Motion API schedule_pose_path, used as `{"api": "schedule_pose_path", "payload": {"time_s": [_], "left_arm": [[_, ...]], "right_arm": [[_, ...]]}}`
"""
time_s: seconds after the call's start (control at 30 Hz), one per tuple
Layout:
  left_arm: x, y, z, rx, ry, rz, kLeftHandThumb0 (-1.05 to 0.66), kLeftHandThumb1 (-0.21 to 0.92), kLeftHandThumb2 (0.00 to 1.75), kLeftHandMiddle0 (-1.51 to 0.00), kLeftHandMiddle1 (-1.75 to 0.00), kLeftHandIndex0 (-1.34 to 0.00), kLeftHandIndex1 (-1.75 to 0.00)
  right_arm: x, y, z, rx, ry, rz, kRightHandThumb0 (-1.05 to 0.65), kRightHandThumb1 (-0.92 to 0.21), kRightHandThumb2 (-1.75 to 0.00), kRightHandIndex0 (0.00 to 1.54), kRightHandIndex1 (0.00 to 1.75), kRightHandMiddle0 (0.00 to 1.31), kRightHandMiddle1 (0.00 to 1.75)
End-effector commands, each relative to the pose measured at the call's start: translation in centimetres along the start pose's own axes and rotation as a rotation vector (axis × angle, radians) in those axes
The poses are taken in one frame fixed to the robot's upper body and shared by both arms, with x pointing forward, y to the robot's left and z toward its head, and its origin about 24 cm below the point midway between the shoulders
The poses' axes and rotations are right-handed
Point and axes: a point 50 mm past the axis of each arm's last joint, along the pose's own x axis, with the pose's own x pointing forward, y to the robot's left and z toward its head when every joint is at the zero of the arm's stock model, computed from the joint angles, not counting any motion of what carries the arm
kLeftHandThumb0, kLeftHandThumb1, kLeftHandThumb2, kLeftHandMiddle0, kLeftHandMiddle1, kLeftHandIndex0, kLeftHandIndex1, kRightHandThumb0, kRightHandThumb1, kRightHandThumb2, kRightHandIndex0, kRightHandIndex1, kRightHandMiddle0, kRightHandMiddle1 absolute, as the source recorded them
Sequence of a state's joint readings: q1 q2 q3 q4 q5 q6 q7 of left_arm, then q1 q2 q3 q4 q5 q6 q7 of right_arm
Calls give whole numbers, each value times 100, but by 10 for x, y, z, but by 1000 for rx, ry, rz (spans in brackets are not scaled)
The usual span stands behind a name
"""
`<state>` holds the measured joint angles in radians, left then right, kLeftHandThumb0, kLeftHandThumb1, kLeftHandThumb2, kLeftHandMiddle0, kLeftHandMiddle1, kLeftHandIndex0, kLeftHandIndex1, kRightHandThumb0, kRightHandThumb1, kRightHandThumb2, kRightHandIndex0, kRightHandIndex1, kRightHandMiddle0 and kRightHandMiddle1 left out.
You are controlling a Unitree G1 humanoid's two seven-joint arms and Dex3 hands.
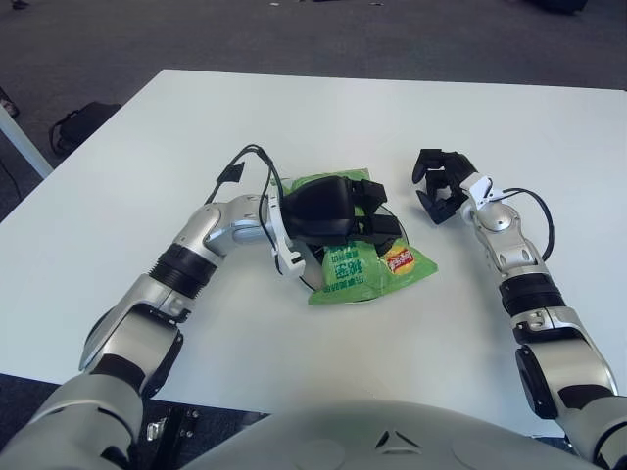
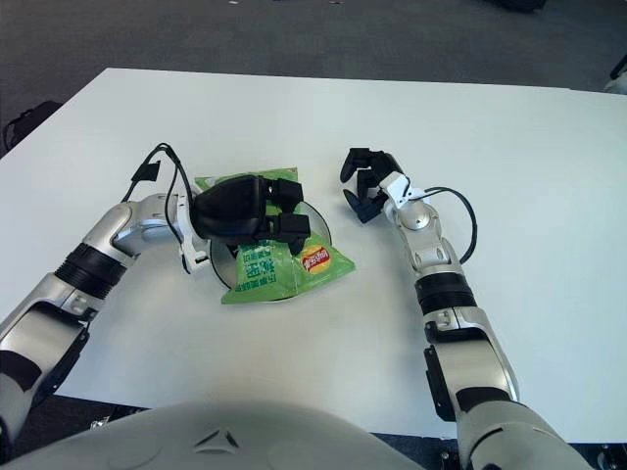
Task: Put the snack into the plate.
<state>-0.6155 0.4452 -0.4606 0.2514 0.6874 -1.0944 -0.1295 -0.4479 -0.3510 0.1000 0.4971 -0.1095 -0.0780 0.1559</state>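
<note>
A green snack bag (image 1: 361, 270) with a red and yellow logo lies across a round plate (image 2: 324, 228) in the middle of the white table (image 1: 323, 117). My left hand (image 1: 377, 213) is over the bag's far half, its black fingers curled down onto the bag and hiding that part of it. The bag's near end hangs over the plate's front rim. My right hand (image 1: 441, 186) is to the right of the plate, apart from it, with its fingers curled inward and holding nothing.
Cables loop off both forearms, one by the left wrist (image 1: 245, 157) and one by the right wrist (image 1: 534, 211). A black bag (image 1: 83, 122) lies on the dark floor beyond the table's left edge.
</note>
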Motion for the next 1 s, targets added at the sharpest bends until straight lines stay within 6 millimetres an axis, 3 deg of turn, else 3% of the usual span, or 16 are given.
{"api": "schedule_pose_path", "payload": {"time_s": [0.0, 0.07, 0.13, 0.33, 0.47, 0.6, 0.97], "left_arm": [[0, -2, -4, 16, -20, -97, -44, 62, 81, -11, -105, -10, -135], [0, -2, -5, 19, -34, -103, -50, 57, 88, -7, -91, -4, -123], [0, -2, -5, 26, -51, -109, -54, 58, 87, -4, -79, -2, -110], [-2, -2, -8, 47, -87, -172, -63, 70, 76, -1, -47, 0, -63], [-2, -6, -13, -35, -71, -209, -67, 77, 68, 0, -20, 0, -33], [-2, -8, -17, -153, -27, -217, -70, 77, 64, 0, -4, 0, -20], [-1, 2, -21, -556, -9, -274, -86, 69, 51, 0, 0, 0, -1]], "right_arm": [[-21, 28, -50, -17, 230, 111, -1, 11, -173, 93, 175, 81, 153], [-21, 27, -50, -19, 231, 112, -1, 11, -172, 93, 175, 81, 152], [-21, 27, -51, -21, 235, 113, -1, 11, -172, 93, 175, 82, 151], [-20, 27, -52, -22, 239, 112, -1, 10, -171, 92, 175, 82, 150], [-20, 27, -53, -41, 232, 112, -1, 11, -173, 93, 175, 82, 151], [-18, 28, -56, -55, 233, 116, -1, 12, -174, 94, 175, 81, 153], [-16, 30, -59, -63, 248, 114, -1, 10, -175, 92, 175, 74, 164]]}}
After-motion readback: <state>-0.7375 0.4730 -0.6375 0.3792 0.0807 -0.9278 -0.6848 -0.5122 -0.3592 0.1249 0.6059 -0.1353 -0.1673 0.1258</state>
